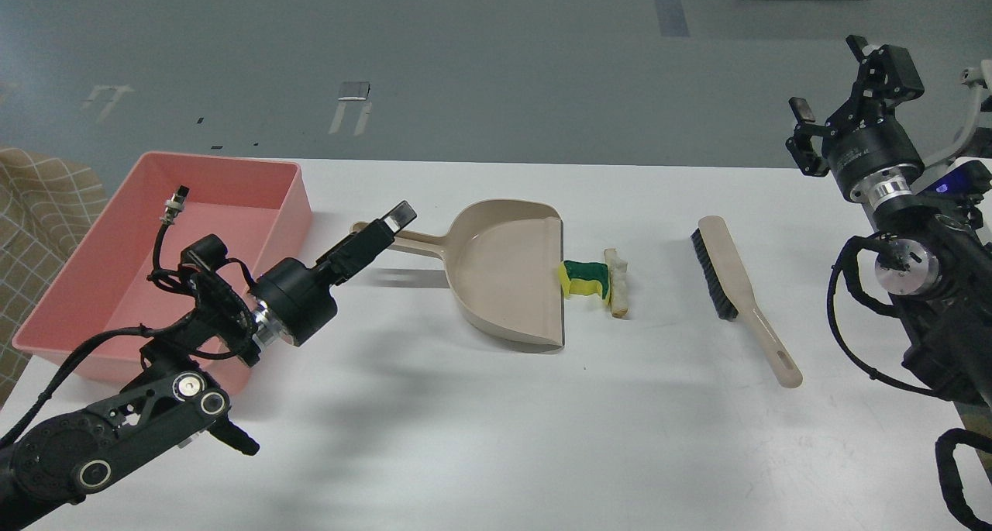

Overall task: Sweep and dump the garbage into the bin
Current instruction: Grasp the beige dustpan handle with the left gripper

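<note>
1. Garbage on the counter (659,453): a yellow-and-green sponge piece (585,278) and a whitish bread strip (618,282), touching each other, lying just at the 3 o'clock side of the dustpan (508,279) mouth.
2. Orientation: the bread strip's long axis runs 12 to 6 o'clock, parallel to the dustpan lip. The sponge piece lies between lip and strip, its green face up.
3. Dustpan: its mouth opens toward 3 o'clock; its handle points toward 9 o'clock.
4. Left pincer (387,229): it hovers at the handle tip. I see one finger clearly; I cannot tell whether the jaws are wide or narrow, or whether they grip the handle.
5. Right pincer (833,97): raised at the far right edge, jaws spread wide, holding nothing.
6. Brush (732,283): untouched at 3 o'clock of the garbage, bristles facing 9 o'clock, handle end toward 5 o'clock.
7. Step in hand, as I judge it: secure the handle. Grip it squarely, keep the lip flat on the counter, and avoid pushing the pan into the scraps.
8. Bin (291,205): the pink tub at 9 o'clock of the dustpan.
</note>
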